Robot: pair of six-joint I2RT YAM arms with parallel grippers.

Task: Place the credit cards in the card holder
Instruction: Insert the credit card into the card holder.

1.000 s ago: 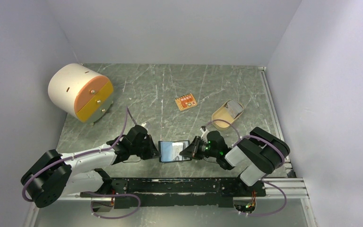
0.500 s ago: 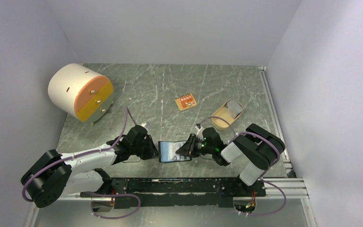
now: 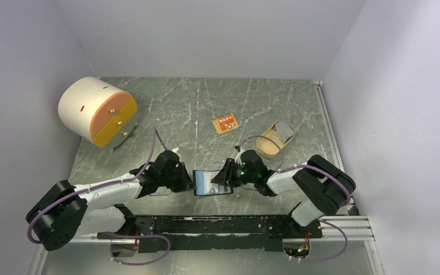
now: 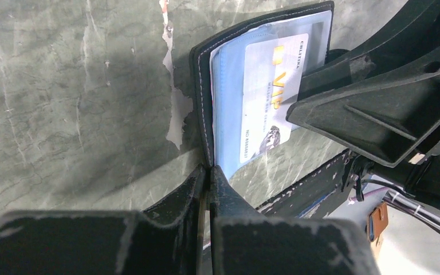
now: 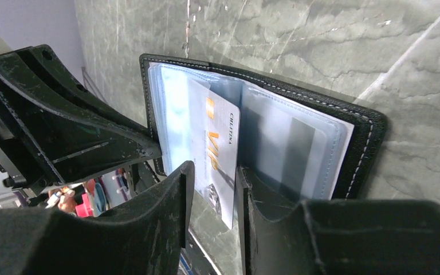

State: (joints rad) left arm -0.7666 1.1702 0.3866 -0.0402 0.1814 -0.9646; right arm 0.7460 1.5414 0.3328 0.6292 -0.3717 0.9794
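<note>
Seemingly to anchor it near the bench's (image 4: 63, 86) front edge, the left gripper (image 4: 209, 170) clamped the card holder (image 4: 202, 86); the right gripper (image 5: 212, 186) gaped loosely around the half-pocketed credit card (image 5: 220, 137).

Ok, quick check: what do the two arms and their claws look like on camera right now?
The left arm and right arm both have black joints, silvery-white links and a purple cable looping along each. The right one shows green lights near its wrist. The left claw and right claw have black, wedge-shaped plastic fingers with pale scuffs.
</note>
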